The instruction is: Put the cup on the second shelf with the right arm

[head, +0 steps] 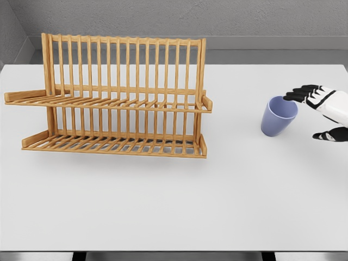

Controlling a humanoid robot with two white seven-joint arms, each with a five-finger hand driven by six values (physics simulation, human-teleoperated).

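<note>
Nearest the camera lies the bare front of the white table (174,217), a smooth matte slab that carries everything else. Farther back on the right stands the cup (278,116), a small lavender tumbler with no handle, tapering toward its base, thin-walled and smooth like plastic or glazed ceramic; it sits upright on the table with its open mouth tipped slightly toward the camera. The right hand (321,111) comes in from the right edge, white shells over black jointed fingers (298,95), and is spread around the cup: the upper fingertips reach to the rim while the thumb hangs low beside the wall, not yet closed on it, so it looks like a pre-grasp and nothing is held. That side-on approach suits a handleless cup, letting fingers and thumb pinch the wall. Well apart to the left stands the wooden dish rack (117,98), honey-coloured slats in two tiers with a tall slatted back; its upper tier (109,102), the likely goal, is empty. The left arm does not show.
</note>
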